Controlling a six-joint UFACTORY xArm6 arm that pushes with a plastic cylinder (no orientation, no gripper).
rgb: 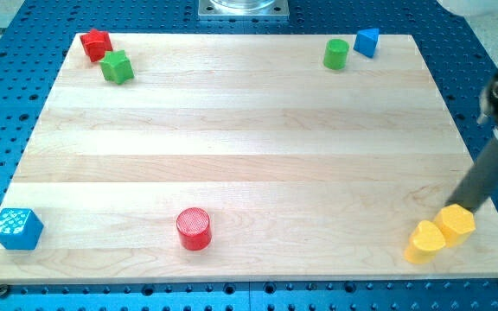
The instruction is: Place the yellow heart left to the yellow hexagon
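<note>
The yellow hexagon (pixel 456 223) sits near the board's bottom right corner. The yellow heart (pixel 424 242) lies just to its left and slightly lower, touching it. My dark rod comes down from the view's right edge. My tip (pixel 457 208) rests at the top right side of the yellow hexagon, touching or nearly touching it, and the block partly hides its very end.
A red star (pixel 96 43) and a green star (pixel 118 66) sit at the top left. A green cylinder (pixel 336 53) and a blue block (pixel 367 41) sit at the top right. A blue cube (pixel 16 228) lies at the bottom left and a red cylinder (pixel 194 229) at the bottom middle. The board's edge (pixel 491 226) is close to the yellow blocks.
</note>
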